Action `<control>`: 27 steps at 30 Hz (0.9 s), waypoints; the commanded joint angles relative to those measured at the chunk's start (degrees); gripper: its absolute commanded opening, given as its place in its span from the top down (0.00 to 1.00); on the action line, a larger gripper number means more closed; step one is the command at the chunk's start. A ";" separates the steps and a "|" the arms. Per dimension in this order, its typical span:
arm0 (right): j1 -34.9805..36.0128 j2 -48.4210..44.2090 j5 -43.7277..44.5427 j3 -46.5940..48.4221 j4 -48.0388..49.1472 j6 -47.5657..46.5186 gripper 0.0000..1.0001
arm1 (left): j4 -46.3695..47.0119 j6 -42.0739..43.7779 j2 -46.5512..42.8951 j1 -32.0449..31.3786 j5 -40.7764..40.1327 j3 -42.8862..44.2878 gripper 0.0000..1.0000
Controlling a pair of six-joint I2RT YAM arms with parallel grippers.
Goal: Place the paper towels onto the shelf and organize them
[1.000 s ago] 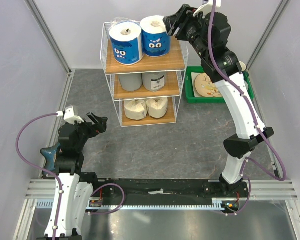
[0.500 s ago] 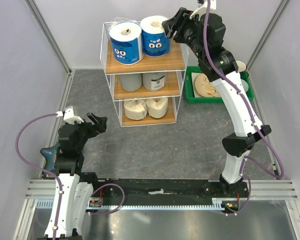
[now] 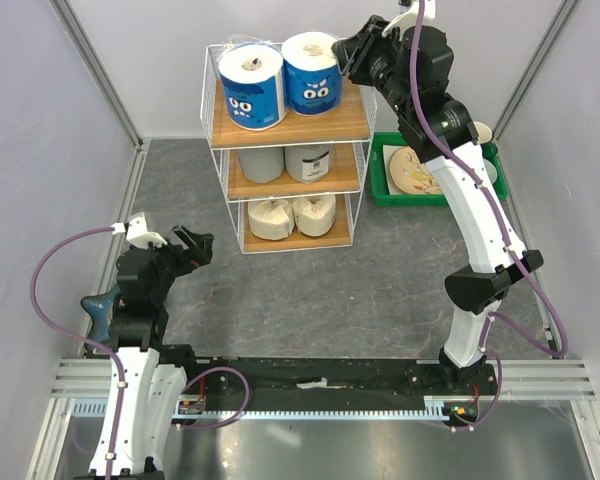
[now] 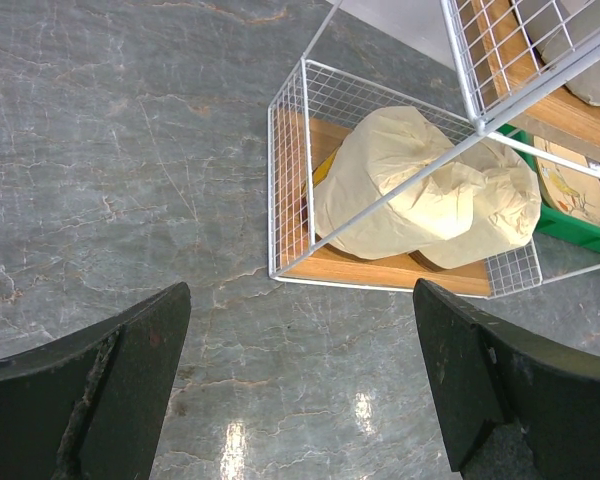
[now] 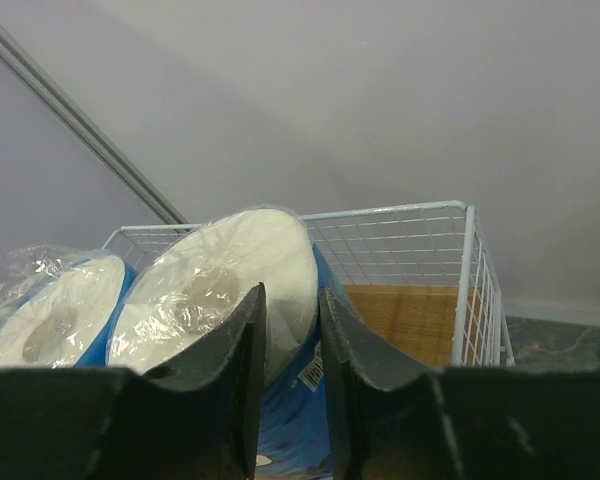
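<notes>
The shelf (image 3: 350, 118) holds all six paper towels. Two blue rolls (image 3: 252, 85) (image 3: 310, 75) stand on the top tier, two grey rolls (image 3: 261, 162) (image 3: 308, 160) on the middle tier, and two cream rolls (image 3: 267, 218) (image 3: 315, 213) on the bottom tier. My right gripper (image 3: 352, 50) hovers at the top tier, just right of the right blue roll (image 5: 230, 290). Its jaws (image 5: 292, 295) are nearly together with the right blue roll's edge between them. My left gripper (image 3: 198, 245) is open and empty over the floor (image 4: 300, 290), to the left of the cream rolls (image 4: 390, 190).
A green tray (image 3: 380, 170) with round tan plates stands right of the shelf, and its edge shows in the left wrist view (image 4: 570, 230). White walls and metal posts enclose the grey table. A blue object lies behind the left arm, by the wall.
My right gripper has barely moved and stays just beside the right blue roll. The rolls and the left arm have not moved.
</notes>
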 commanded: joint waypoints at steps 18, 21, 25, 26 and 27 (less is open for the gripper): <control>-0.47 -3.70 -0.20 -0.79 1.91 -0.51 0.82 | 0.07 1.59 -0.59 -0.11 -0.41 -0.27 0.00; -0.47 -4.32 0.24 -0.97 2.18 -0.77 0.82 | -0.02 1.50 -0.59 -0.11 -0.41 -0.27 0.00; -0.56 -4.76 0.33 -0.79 2.53 -0.95 0.82 | -0.02 1.50 -0.59 -0.11 -0.41 -0.27 0.00; -0.47 -4.76 0.07 -0.70 2.53 -0.86 0.82 | 0.07 1.50 -0.50 -0.11 -0.32 -0.27 0.00; -0.47 -4.76 -0.19 -0.70 2.44 -0.86 0.82 | 0.07 1.50 -0.50 -0.11 -0.32 -0.27 0.00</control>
